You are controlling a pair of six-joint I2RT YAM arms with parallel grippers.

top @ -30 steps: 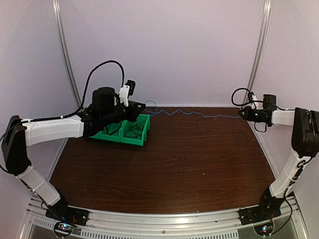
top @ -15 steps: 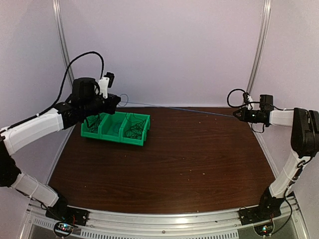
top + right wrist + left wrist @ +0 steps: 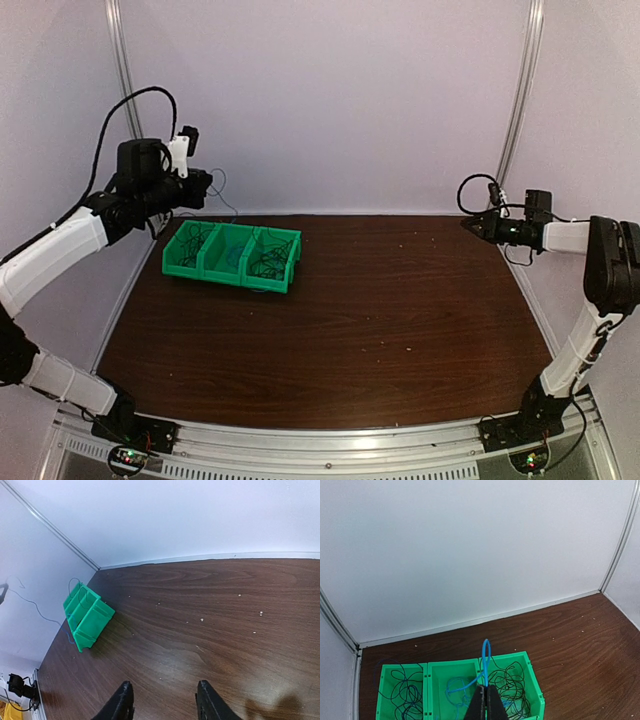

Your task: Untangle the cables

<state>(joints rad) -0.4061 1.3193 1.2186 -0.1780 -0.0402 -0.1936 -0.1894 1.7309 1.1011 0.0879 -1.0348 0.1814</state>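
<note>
Blue cable: pinched in the left gripper. A short loop stands up past the fingertips, and the rest trails down towards 8 o'clock into the middle compartment of the green bin.
Left gripper state: jaws pressed together on the cable, with no gap showing in the left wrist view.
Cable location: at 10 o'clock over the table, raised above the bin. In the top view it shows only as a faint thread beside the gripper.
Black cables: loose coils in the compartments either side of the middle one. The coil at 3 o'clock of the blue cable lies just beside it; I cannot tell whether they touch.
Right gripper: at 2 o'clock over the table edge, well apart from the bin. Its fingers stand apart with nothing between them.
Risk, snagging: the trailing length probably catches a black coil if lifted further, pulling that coil out with it.
Risk, bin shift: a caught cable may tip or drag the light bin, since nothing holds it down.
Risk, slip: the grip sits near the loop end, so a sideways pull may draw the thin cable out of the jaws.
Risk, slack: with only one end held, the free length may fall back into a heap or over a divider.
</note>
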